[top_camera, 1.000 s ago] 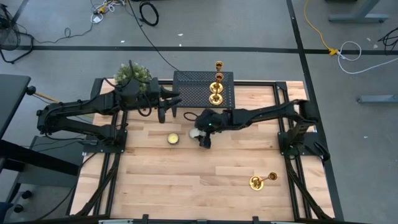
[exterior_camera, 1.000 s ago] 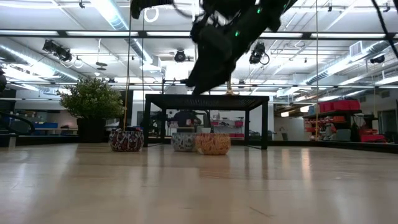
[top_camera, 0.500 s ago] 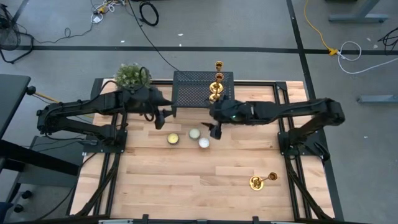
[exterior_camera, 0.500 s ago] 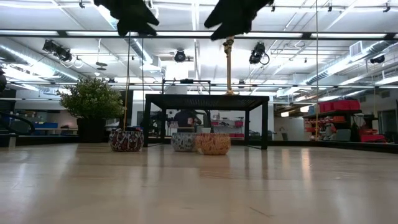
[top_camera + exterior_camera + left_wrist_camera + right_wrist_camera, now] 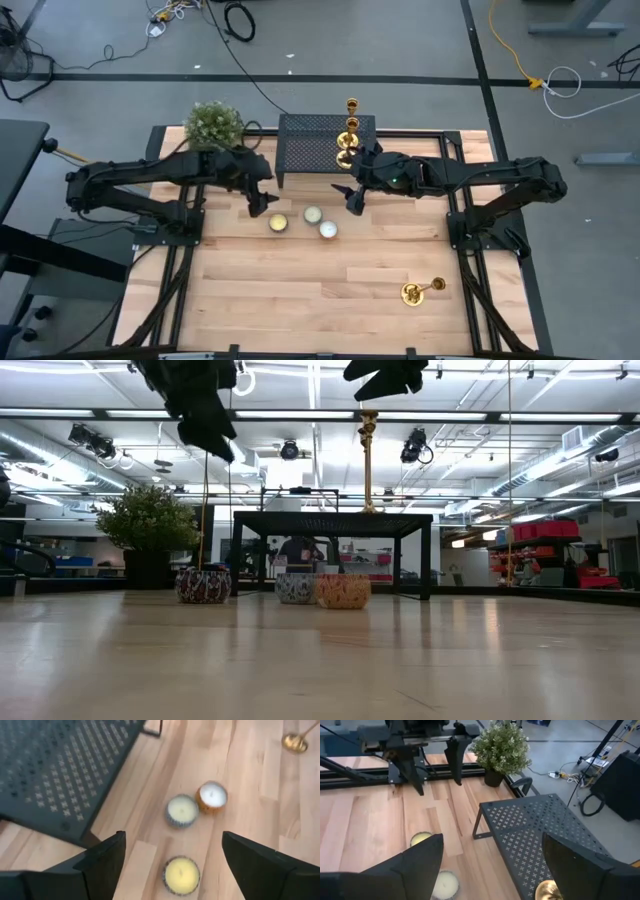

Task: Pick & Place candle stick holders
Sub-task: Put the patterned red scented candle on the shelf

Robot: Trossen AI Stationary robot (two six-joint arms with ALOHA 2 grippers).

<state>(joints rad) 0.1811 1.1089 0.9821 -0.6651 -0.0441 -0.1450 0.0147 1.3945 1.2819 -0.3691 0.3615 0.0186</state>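
Since a second ago your right tool [image 5: 349, 199] has lifted off the three candles [image 5: 313, 215] and pulled back toward the black mesh stand [image 5: 310, 150], while your left tool [image 5: 262, 204] has swung in over the yellow candle [image 5: 278, 223], its fingers spreading. Both tools now hang apart and empty above the desk [image 5: 300, 290]. Two candle stick holders [image 5: 348, 135] stand on the stand; the third holder [image 5: 420, 292] stands upright near the desk's front right, well apart from either tool. You look to be between picks: the next move, I judge, calls for your right arm, raised over the desk, to reach out to that third holder.
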